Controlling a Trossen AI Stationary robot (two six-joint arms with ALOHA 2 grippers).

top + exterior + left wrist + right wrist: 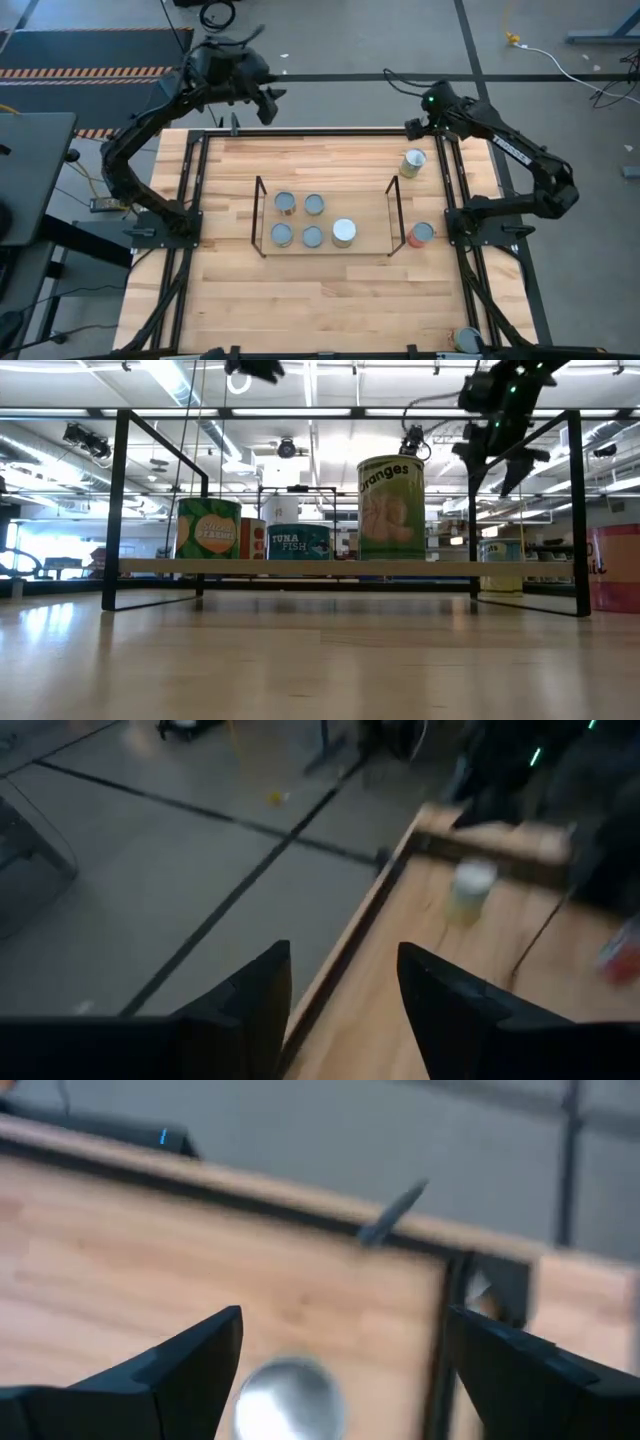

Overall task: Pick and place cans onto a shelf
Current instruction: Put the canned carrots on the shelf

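Right hand (412, 128) spread wide above the yellowish can (413, 162) near the desk's far right corner (left hand (270, 105) spread, empty, far edge)

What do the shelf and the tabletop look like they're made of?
The shelf: probably metal, thin black rod or wire frames with a matte dark finish; its deck looks like a pale board in the low view. The tabletop: wood, likely butcher-block, with visible jointed light planks and grain.

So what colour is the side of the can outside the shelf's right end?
Red-orange, clearest in the high view.
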